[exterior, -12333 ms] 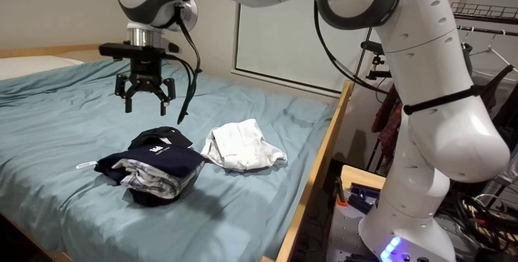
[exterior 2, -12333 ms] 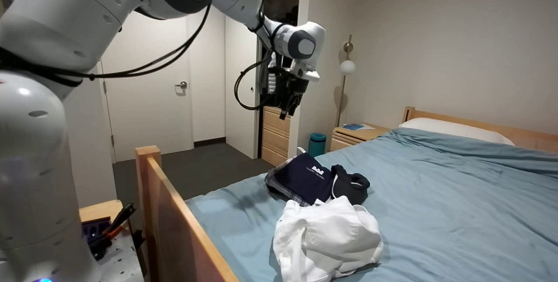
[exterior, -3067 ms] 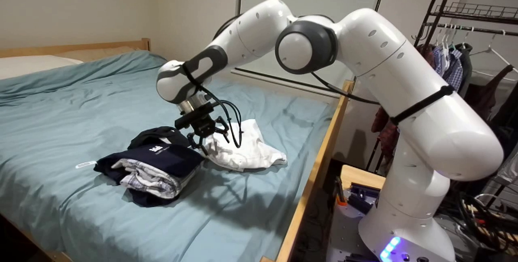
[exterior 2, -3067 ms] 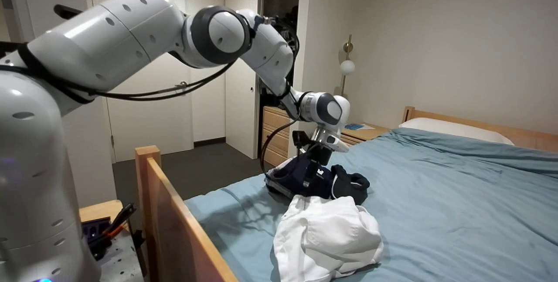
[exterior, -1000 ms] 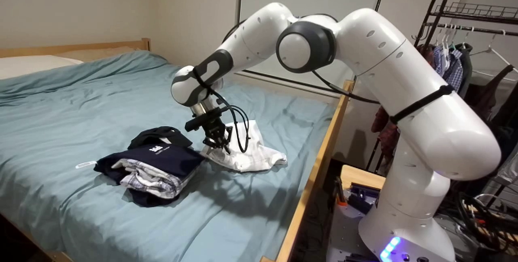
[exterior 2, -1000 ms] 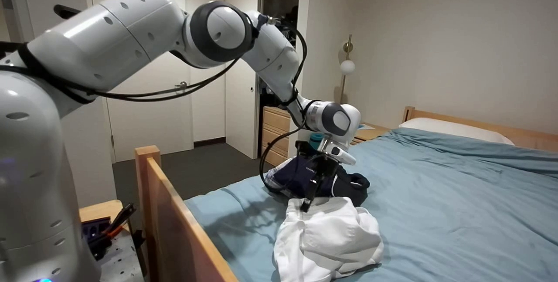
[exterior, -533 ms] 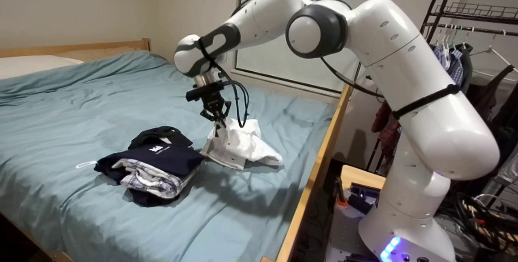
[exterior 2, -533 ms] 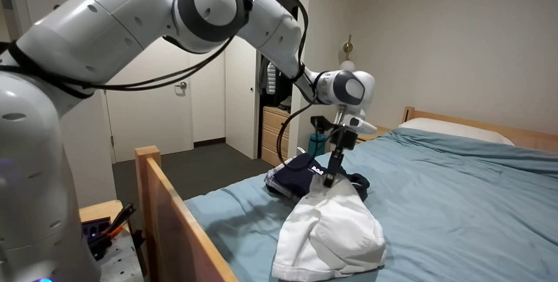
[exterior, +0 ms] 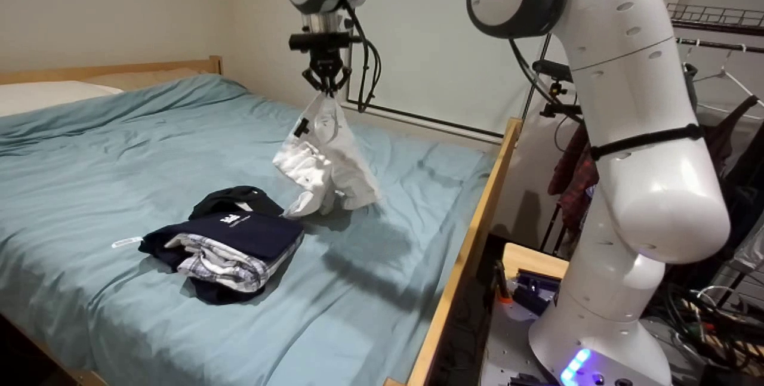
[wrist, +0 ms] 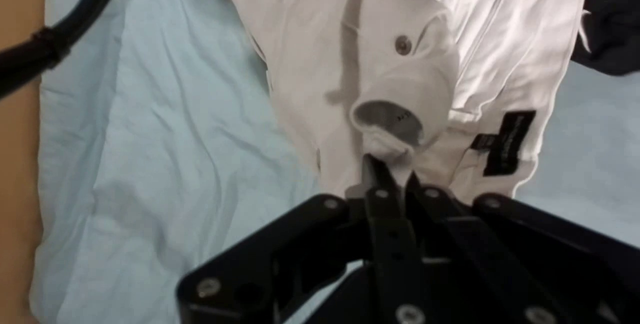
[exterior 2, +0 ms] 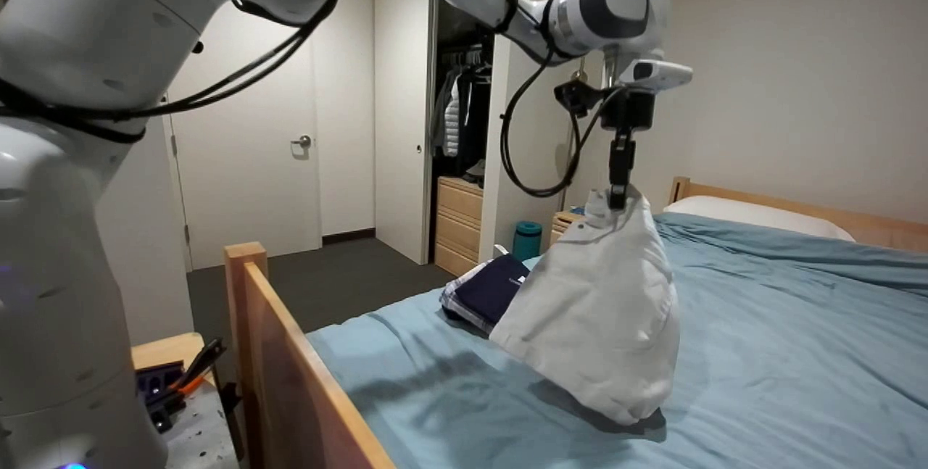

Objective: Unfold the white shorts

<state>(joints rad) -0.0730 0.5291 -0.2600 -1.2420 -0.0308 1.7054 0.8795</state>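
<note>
- On the left in an exterior view: a navy garment (exterior: pixel 245 234) over plaid cloth (exterior: pixel 224 263) on the bed (exterior: pixel 340 338).
- Next: the shorts (exterior: pixel 325 162) hang from my gripper (exterior: pixel 327 93), fingers pinched on their top; whether they touch the bed, I cannot tell.
- Right of them: the rail (exterior: pixel 467 241).

White shorts (exterior 2: pixel 594 302) limp in hand (exterior: pixel 326 93)

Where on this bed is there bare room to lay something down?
Bare blue sheet lies between the clothes pile and the wooden board; another wide stretch runs from the black garment toward the white pillow. It's crowded beside the pile, where the white shorts hang from the gripper.
</note>
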